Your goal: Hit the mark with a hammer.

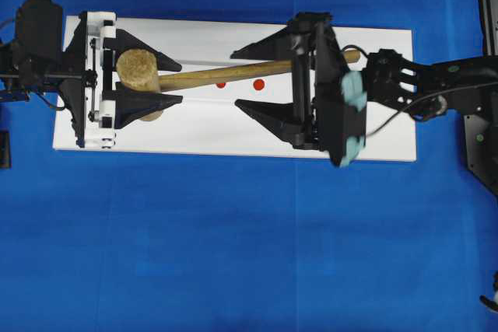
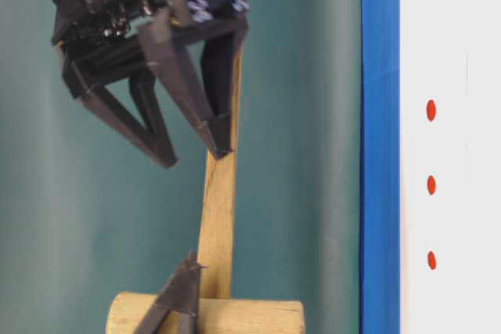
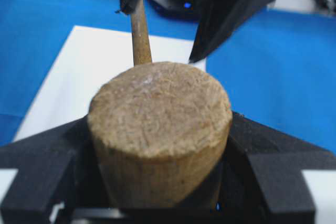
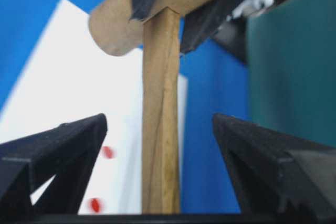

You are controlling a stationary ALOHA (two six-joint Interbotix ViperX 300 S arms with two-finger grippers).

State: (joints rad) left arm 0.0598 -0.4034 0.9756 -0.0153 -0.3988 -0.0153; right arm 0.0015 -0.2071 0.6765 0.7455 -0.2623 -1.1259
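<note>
The left gripper (image 1: 144,79) has its jaws clamped on the head of the hammer (image 1: 138,69), up in the air over the left end of the white board (image 1: 194,134). The long handle pokes out toward the right. The right gripper (image 1: 257,79) has its jaws spread wide, one on each side of the handle, and it is not pinching it. So only the left arm is holding the hammer right now. On the board there are small red dots in a row. From above I can see two, and the handle hides the rest; the low side view shows three. The mark (image 1: 258,84) looks like the bigger dot, near the middle of the board, just under the handle and a bit back from the tips of the right jaws. I think the hammer is being passed over so the right arm can swing it. To do that well, the right jaws should close square on the handle, near its far end. The left jaws should let go only once that grip is snug.
</note>
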